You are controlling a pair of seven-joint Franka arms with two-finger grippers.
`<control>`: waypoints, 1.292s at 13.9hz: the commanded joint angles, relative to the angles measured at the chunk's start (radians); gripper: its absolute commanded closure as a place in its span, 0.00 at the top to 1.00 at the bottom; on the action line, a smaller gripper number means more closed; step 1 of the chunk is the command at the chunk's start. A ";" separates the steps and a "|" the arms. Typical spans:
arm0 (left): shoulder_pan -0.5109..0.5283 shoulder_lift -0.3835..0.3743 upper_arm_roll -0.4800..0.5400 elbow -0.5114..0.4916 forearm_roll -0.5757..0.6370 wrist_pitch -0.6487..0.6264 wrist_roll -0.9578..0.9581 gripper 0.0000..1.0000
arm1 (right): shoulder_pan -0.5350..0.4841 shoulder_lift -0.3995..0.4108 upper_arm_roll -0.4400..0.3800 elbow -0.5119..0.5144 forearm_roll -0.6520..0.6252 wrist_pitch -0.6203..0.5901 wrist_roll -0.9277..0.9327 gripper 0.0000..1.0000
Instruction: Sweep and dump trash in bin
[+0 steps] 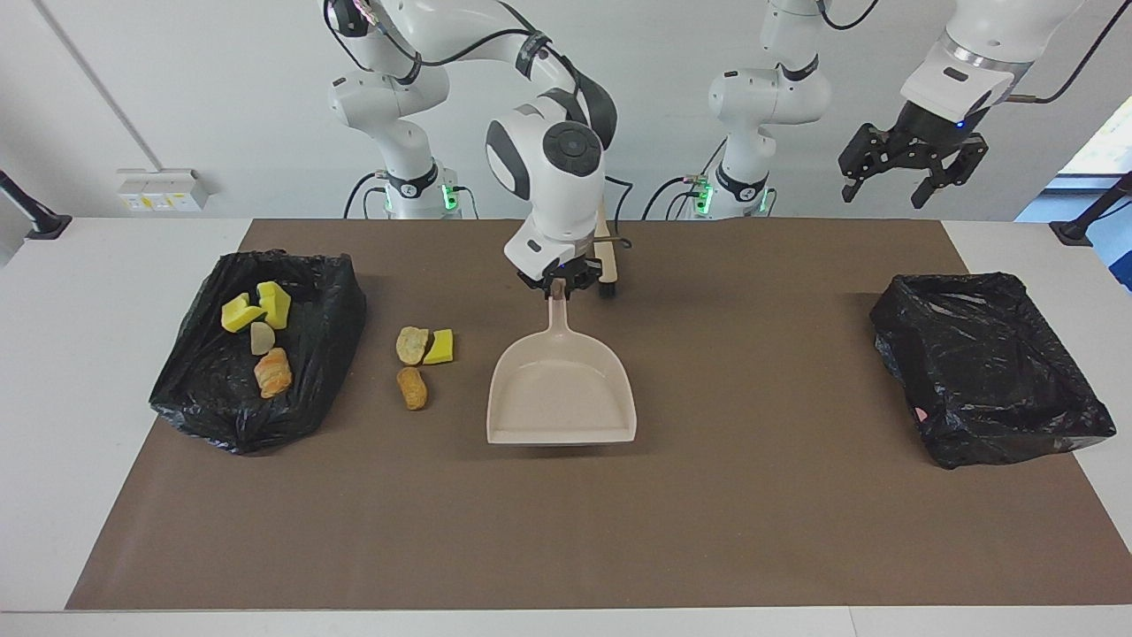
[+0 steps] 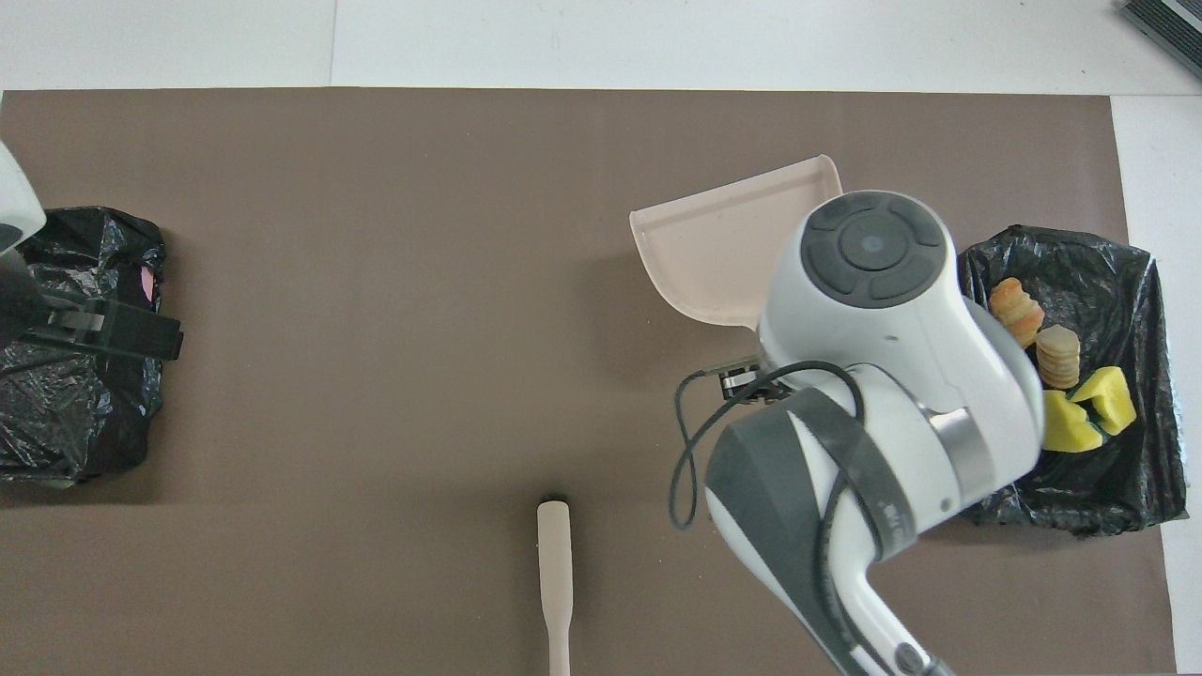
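My right gripper (image 1: 557, 285) is shut on the handle of the beige dustpan (image 1: 562, 394), which lies low over the middle of the mat with its mouth pointing away from the robots; the overhead view shows its pan (image 2: 723, 244) past my arm. Three bits of trash sit on the mat between dustpan and bin: a tan lump (image 1: 411, 344), a yellow sponge chunk (image 1: 440, 347) and an orange lump (image 1: 412, 387). The black-lined bin (image 1: 221, 416) at the right arm's end holds several pieces (image 1: 272, 372) (image 2: 1080, 424). My left gripper (image 1: 911, 172) hangs open, high up.
The beige brush (image 1: 607, 261) lies on the mat near the robots, partly covered by my right arm; its handle (image 2: 555, 563) shows in the overhead view. A second black-lined bin (image 1: 990, 425) sits at the left arm's end, under my left gripper (image 2: 122, 329).
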 commanded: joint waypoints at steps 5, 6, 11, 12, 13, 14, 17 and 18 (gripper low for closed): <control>0.002 0.003 -0.010 0.017 -0.013 -0.008 0.008 1.00 | 0.053 0.093 -0.006 0.044 0.070 0.085 0.020 0.00; 0.007 0.001 -0.010 0.014 -0.013 -0.017 0.007 1.00 | 0.065 0.105 -0.006 0.044 0.081 0.110 0.021 0.00; -0.001 0.007 -0.010 0.017 -0.009 0.015 0.016 1.00 | 0.065 0.124 -0.006 0.076 0.098 0.096 0.017 1.00; -0.002 0.012 -0.010 0.021 -0.007 0.015 0.016 1.00 | 0.056 0.110 -0.006 0.081 0.102 0.084 0.017 1.00; -0.002 0.015 -0.012 0.021 -0.008 0.015 0.016 1.00 | 0.055 0.102 -0.008 0.082 0.105 0.066 0.017 1.00; -0.003 0.018 -0.014 0.021 -0.008 0.015 0.016 1.00 | 0.055 0.075 -0.008 0.081 0.114 0.053 0.017 1.00; -0.018 0.027 -0.021 0.020 -0.008 0.059 0.014 1.00 | 0.047 -0.006 -0.008 0.062 0.127 -0.043 0.015 1.00; -0.035 0.043 -0.021 0.020 -0.007 0.077 0.013 1.00 | 0.039 -0.048 -0.006 0.047 0.143 -0.080 0.015 1.00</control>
